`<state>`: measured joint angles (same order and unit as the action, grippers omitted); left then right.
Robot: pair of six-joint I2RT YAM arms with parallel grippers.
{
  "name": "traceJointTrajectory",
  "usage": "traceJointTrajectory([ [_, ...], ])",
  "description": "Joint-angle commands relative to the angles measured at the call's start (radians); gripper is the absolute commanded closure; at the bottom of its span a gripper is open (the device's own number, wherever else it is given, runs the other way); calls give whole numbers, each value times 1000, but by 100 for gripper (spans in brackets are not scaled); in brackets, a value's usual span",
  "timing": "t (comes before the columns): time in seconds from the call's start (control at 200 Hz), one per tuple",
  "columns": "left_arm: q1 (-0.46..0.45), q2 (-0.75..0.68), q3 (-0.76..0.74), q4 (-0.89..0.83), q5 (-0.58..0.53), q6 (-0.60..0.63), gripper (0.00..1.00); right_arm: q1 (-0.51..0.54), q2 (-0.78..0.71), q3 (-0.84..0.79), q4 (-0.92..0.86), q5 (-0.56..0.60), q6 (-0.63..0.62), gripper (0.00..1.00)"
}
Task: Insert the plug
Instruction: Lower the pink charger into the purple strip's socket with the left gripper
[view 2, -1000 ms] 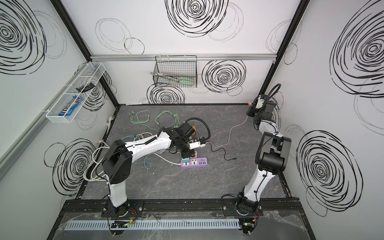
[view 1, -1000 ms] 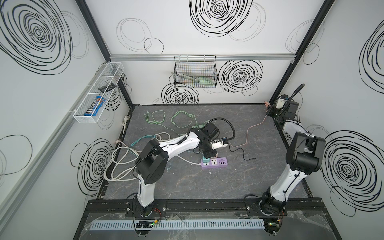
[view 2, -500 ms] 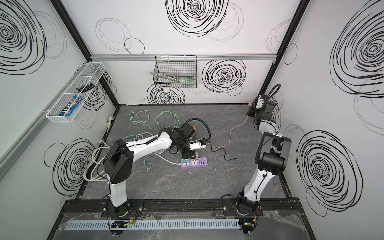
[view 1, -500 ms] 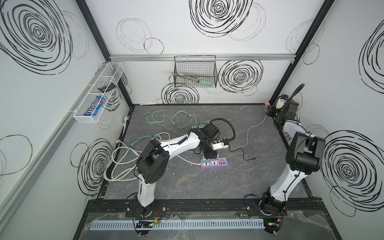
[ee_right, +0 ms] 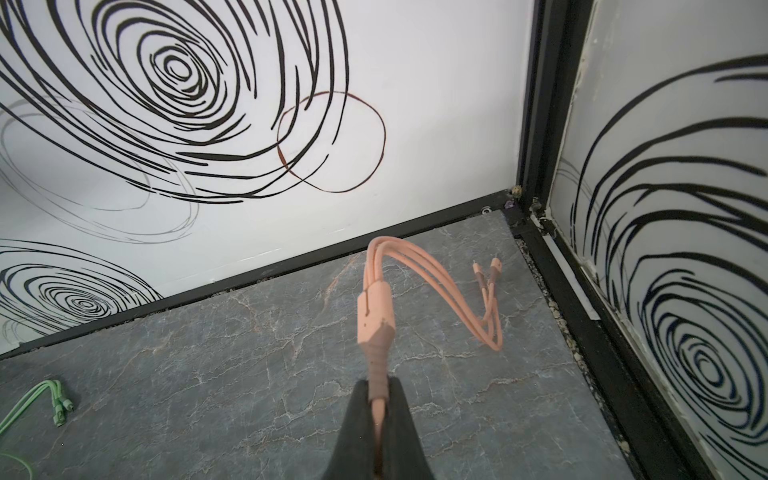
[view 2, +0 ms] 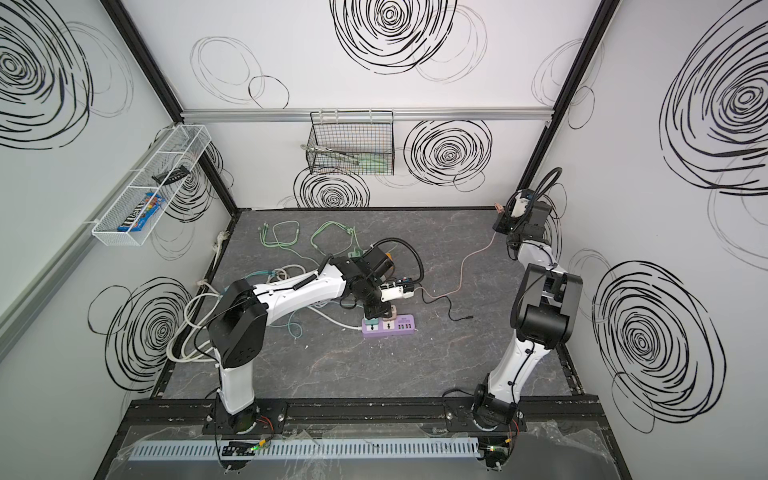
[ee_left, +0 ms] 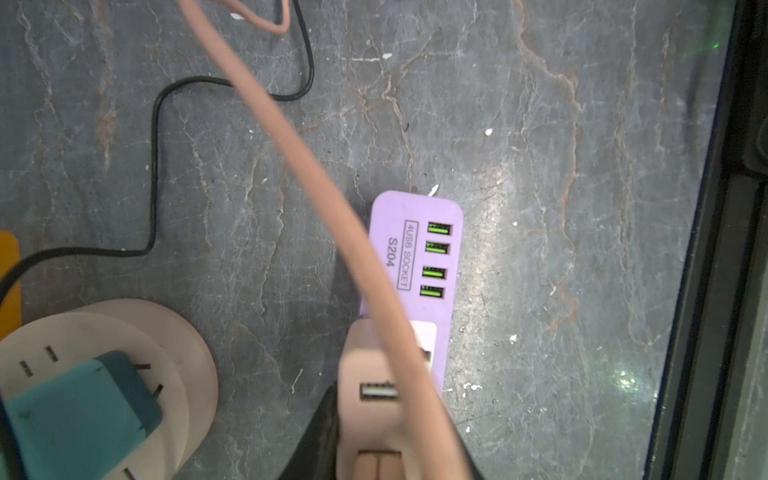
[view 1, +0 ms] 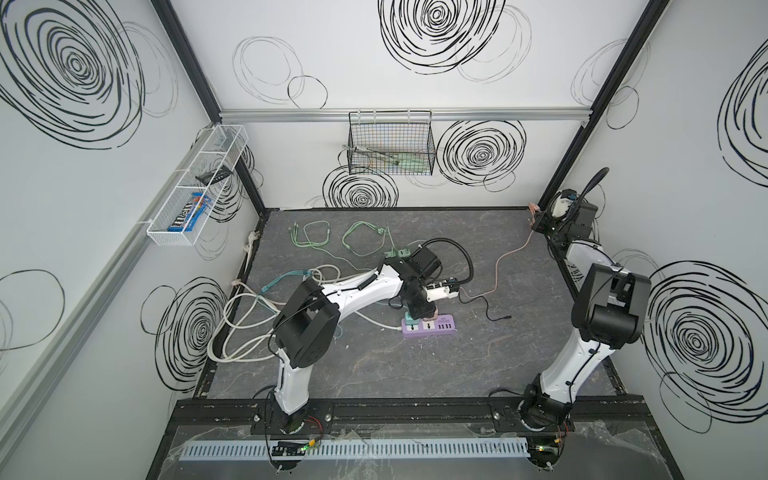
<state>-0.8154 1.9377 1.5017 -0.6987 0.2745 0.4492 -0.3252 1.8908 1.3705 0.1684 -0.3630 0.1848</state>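
A robotics lab test cell: white panel walls [view 1: 332, 62] scribbled with black spirals, black metal frame posts [view 1: 185, 54], a grey marbled tabletop [view 1: 478, 365], and white-and-black robot arms [view 1: 357, 291] bolted to a black base rail [view 1: 415, 411].

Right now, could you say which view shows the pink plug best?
Left wrist view: the pink plug is close, clamped in the left gripper at the purple strip. Both top views show a sliver; right wrist view shows none.

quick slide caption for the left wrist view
Left claw shut on the pink plug at a socket of the purple power strip, pink cable crossing the frame.
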Motion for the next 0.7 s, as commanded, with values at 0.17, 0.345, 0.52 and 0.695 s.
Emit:
traceJointTrajectory([
  [0.17, -8, 26, 16, -126, -77, 27, 100, 6, -23, -5, -12, -7, -12, 100],
  [0.345, -2, 39, -46, -35, -1, 31, 100, 8, -26, -5, -14, -8, -13, 100],
  [0.52, 1, 9, -210, 135, 16, -5, 100, 7, -30, -1, -16, -5, -16, 100],
  [0.695, 15, 28, -299, 203, -26, -34, 100, 9, -25, 13, -33, -8, -16, 100],
])
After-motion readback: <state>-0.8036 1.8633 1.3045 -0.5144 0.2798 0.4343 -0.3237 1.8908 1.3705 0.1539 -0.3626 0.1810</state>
